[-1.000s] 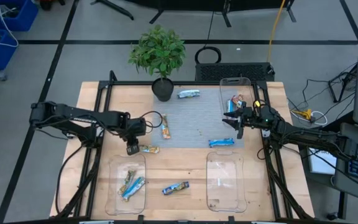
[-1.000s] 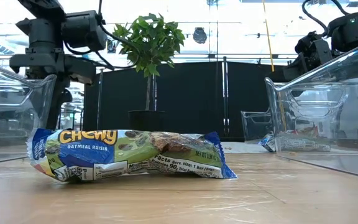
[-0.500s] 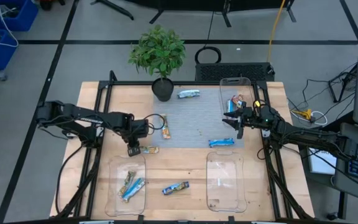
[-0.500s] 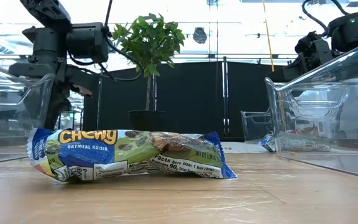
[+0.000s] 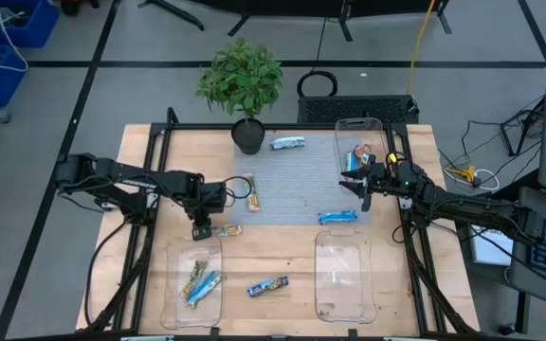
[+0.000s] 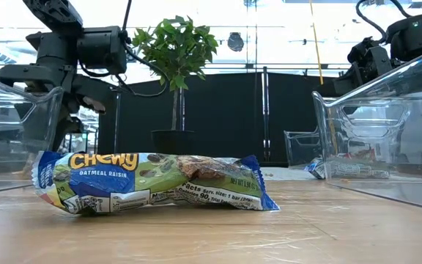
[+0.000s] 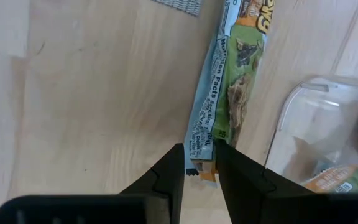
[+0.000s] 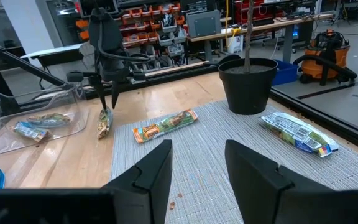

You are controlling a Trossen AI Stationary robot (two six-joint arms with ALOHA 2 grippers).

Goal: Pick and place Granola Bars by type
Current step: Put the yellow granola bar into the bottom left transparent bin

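A granola bar in a green-and-orange wrapper (image 5: 227,228) (image 7: 234,87) lies flat on the bare wood, just off the grey mat's near left corner. My left gripper (image 5: 200,230) (image 7: 201,158) stands over its left end, pointing down, still part open around it. In the right wrist view the left gripper (image 8: 107,99) stands above that bar (image 8: 105,122). My right gripper (image 5: 361,189) (image 8: 197,149) hovers open over the mat's right part, beside the far right tray, and holds nothing. Other bars lie loose: an orange one (image 5: 252,194), blue ones (image 5: 288,143) (image 5: 337,217) (image 5: 267,285). My left gripper straddles the bar's crimped left end (image 7: 202,169) with its two fingers, coming from above and pointing down. The fingers stand across the bar's width. The bar lies flat on the table and reaches away from the fingers toward the table's right.
Clear trays stand at near left (image 5: 171,284), with bars (image 5: 200,280) inside, at near right (image 5: 342,248), and at far right (image 5: 377,126), with bars (image 5: 358,156). A potted plant (image 5: 245,90) stands at the mat's far edge. The blue bar (image 6: 152,183) fills the low view.
My left arm has shifted a little toward the table's near edge and sunk lower over the bar's left end. The bar has stayed on the table. My right arm has kept still.
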